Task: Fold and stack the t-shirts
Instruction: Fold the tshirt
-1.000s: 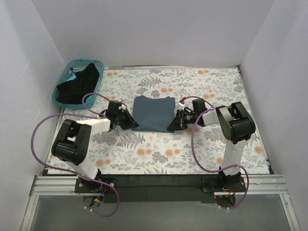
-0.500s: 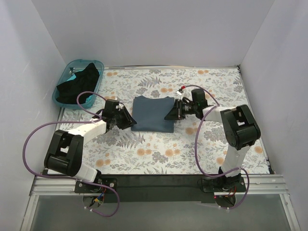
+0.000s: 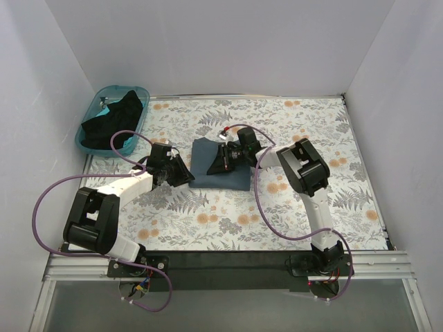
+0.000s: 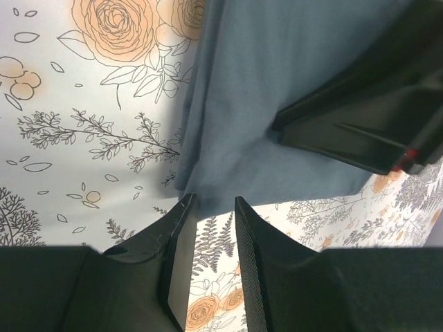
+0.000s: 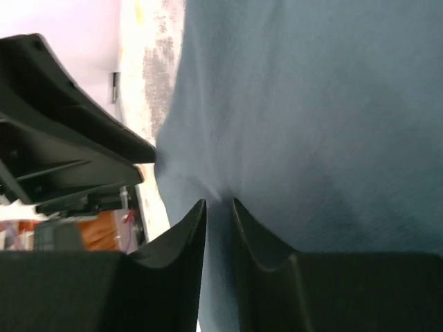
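A slate blue-grey t-shirt [image 3: 232,173] lies folded on the floral table mid-scene. My right gripper [image 3: 212,170] reaches over it toward its left side, jaws slightly open, holding no cloth. My left gripper [image 3: 187,176] rests at the shirt's near-left edge. In the left wrist view it [image 4: 213,202] is open, the shirt's hem and tablecloth showing between its fingers, tips overlapping the shirt's edge [image 4: 277,69]. A black t-shirt [image 3: 114,119] lies bunched in the teal basket.
The teal plastic basket [image 3: 116,88] stands at the back left corner against the wall. White walls close the table on three sides. Purple cables loop off both arms above the tablecloth [image 3: 228,221].
The right gripper has swept left from the shirt's right edge to over its left part, no cloth in its jaws. The left gripper has opened and stayed at the left edge.
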Controlling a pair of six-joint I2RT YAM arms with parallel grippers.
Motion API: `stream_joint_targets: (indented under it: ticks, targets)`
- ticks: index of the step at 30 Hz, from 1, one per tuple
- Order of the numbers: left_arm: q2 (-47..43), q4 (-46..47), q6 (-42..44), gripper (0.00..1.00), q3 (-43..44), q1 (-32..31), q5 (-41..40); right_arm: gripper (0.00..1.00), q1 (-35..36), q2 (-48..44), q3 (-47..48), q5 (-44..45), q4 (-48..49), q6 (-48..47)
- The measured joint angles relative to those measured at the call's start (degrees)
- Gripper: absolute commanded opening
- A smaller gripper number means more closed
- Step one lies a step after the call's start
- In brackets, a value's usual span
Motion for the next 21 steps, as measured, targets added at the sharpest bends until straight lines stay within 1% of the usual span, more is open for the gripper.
stream_joint_targets:
  ticks: [2,8,11,17,21]
  targets:
    - [0.00,-0.15,0.28,0.29,0.00,0.00,-0.09,0.25,-0.57,2.62,0.17,-1.95,0.96,1.75]
    - [0.00,-0.50,0.37,0.28,0.00,-0.02,-0.11,0.25,-1.14,1.44,0.31,-1.64,0.26,1.18]
    - [0.00,-0.66,0.35,0.28,0.00,-0.04,-0.07,0.26,-1.05,-1.25,-1.20,-0.98,-0.44,1.11]
    - [0.00,-1.38,0.26,0.26,0.52,-0.15,0.13,0.26,0.11,-9.90,-5.46,-0.85,-0.59,1.11]
    - [0.00,-1.33,0.22,0.25,1.53,-0.74,0.15,0.25,1.64,-10.64,-7.28,-0.90,0.59,1.01]
